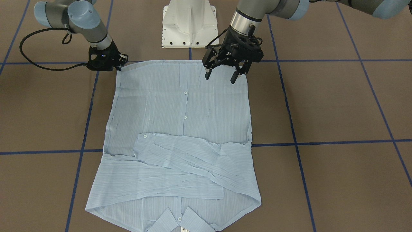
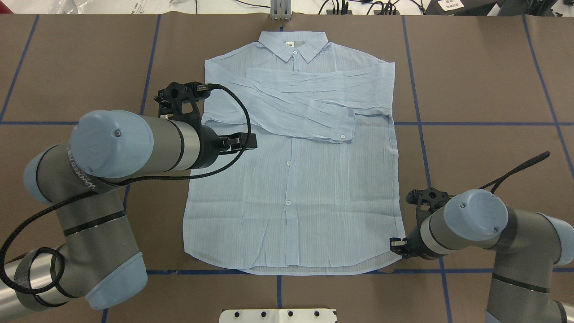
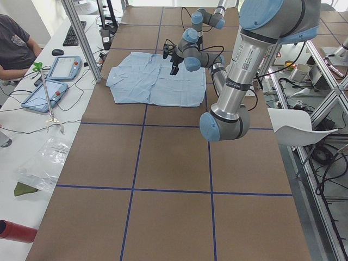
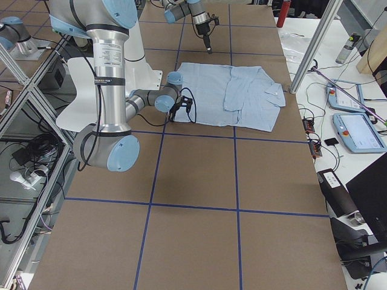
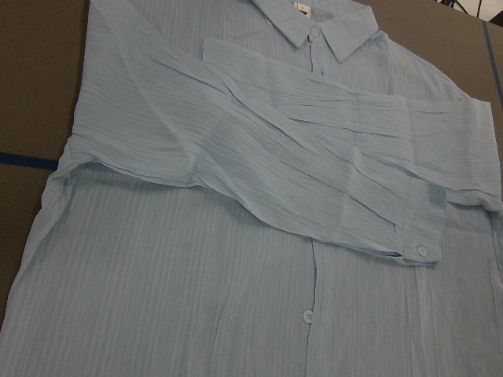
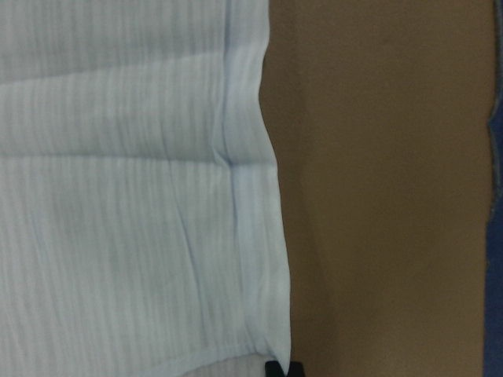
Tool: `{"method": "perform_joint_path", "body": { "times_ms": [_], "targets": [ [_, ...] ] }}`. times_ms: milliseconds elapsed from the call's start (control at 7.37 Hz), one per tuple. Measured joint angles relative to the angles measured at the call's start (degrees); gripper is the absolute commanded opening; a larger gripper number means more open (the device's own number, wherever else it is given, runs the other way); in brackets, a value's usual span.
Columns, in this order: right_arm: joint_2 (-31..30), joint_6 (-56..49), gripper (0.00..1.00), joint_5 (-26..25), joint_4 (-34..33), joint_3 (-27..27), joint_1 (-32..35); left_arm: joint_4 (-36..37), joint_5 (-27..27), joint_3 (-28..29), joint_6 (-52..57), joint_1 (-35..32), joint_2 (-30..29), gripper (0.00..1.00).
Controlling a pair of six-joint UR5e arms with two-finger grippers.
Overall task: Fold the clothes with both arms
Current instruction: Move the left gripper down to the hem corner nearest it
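A wide brown bench marked into squares with blue tape carries everything. Flat at its middle lies the thin light-blue long-sleeved button-up shirt, front up, its hem toward the robot's base and its collar at the far edge. The grey metal left arm with light-blue joint caps reaches out above the shirt's left side. The matching right arm bends low beside the hem's right corner. Both sleeves are folded across the chest, one crossing over the other, a cuff button showing near the placket. The black left fingers hang spread wide apart above the cloth, gripping nothing. The black right fingers sit down at the hem corner, touching it; I cannot tell whether they pinch it. The pointed collar lies spread, a small neck label inside it. Small white buttons run down the front.
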Motion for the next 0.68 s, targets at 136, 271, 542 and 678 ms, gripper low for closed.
{"method": "perform_joint_path", "body": {
  "times_ms": [136,271,542,678],
  "targets": [
    [0.02,0.02,0.0,0.06,0.0,0.8,0.41,0.01,-0.1,-0.21,-0.16,0.0,0.93,0.99],
    [0.0,0.04,0.0,-0.03,0.0,1.61,0.78,-0.13,-0.31,-0.97,-0.61,0.01,3.12,0.99],
    [0.09,1.29,0.0,-0.81,0.04,2.4,1.12,-4.63,-1.14,-3.68,-5.25,0.88,11.24,1.0],
    [0.16,1.76,0.0,-0.91,0.14,2.53,1.18,-9.22,-1.14,-5.17,-9.75,2.68,16.35,1.0]
  ]
}}
